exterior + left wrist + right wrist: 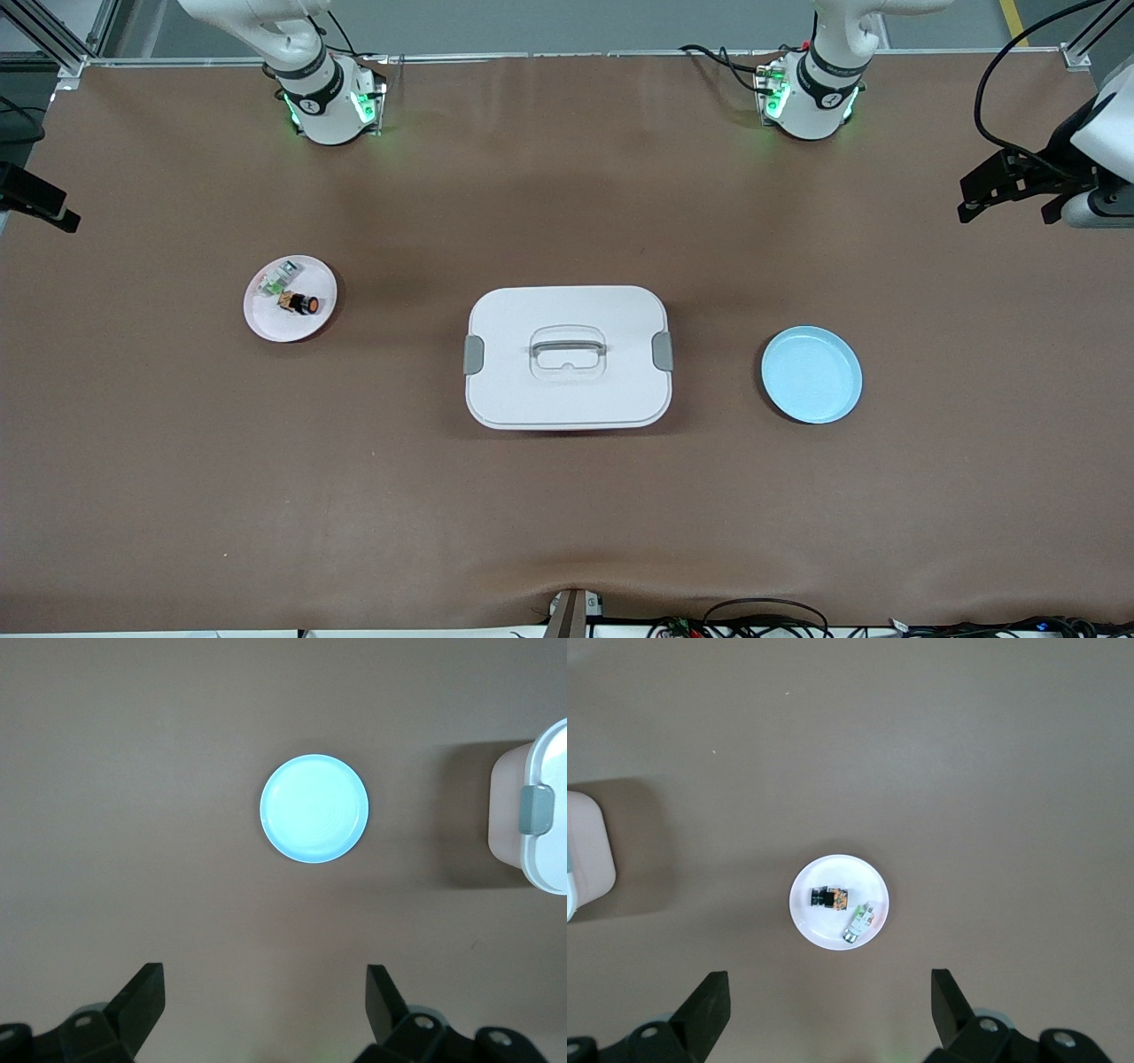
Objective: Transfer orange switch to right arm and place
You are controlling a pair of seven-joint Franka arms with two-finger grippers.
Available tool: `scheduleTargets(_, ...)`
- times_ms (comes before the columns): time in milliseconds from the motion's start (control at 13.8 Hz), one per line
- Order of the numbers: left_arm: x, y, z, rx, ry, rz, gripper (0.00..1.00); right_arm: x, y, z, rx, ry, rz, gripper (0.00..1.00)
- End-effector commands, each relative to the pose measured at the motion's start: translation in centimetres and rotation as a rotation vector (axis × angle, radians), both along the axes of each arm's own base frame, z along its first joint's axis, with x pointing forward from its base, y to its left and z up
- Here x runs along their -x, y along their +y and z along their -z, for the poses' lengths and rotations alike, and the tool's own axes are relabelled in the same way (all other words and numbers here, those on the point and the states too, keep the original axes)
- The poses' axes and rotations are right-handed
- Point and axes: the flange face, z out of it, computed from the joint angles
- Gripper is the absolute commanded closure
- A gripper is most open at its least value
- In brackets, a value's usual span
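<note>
Nothing of the task looks begun yet. The tiny black push-button with a round orange cap, the orange switch point(301, 302), lies on its side on a small white round plate point(266, 321) toward the right arm's end of the table, touching nothing but the plate, with a small clear-grey part with green point(278, 279) just beside it on the same plate, farther from the front camera. Both grippers hang high over the table with fingers spread wide and empty: the right gripper point(824, 1014) looks down on the white plate, the left gripper point(266, 1005) on an empty pale blue round plate point(842, 399) toward the left arm's end. A white lidded plastic box with grey side latches point(567, 390) sits between the two plates. All steps remain, as I judge it: a pick-up of the switch, a hand-over between arms (the task names the right arm as receiver, though the switch lies nearest that arm), then a placing.
</note>
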Motion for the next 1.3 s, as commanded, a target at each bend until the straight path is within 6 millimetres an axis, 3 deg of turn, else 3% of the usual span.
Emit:
scheduleTargets(0, 1.4, -0.5, -0.1, 0.001, -0.001, 0.024, 0.0, 0.0, 0.4, -0.5, -0.01, 0.01, 0.018, 0.0)
scheduleTargets(289, 1.9, -1.5, 0.1, -0.004, 0.006, 0.034, 0.0, 0.4, 0.7, -1.8, -0.008, 0.003, 0.011, 0.0)
scheduleTargets(795, 1.5, -1.5, -0.4, -0.003, -0.005, 0.041, 0.0, 0.9, 0.0, -1.1, -0.027, 0.058, 0.029, 0.0)
scheduleTargets(1229, 1.6, -1.5, -2.1, 0.0, -0.031, 0.048, 0.0, 1.1, -0.6, -1.2, -0.057, 0.058, 0.041, 0.0)
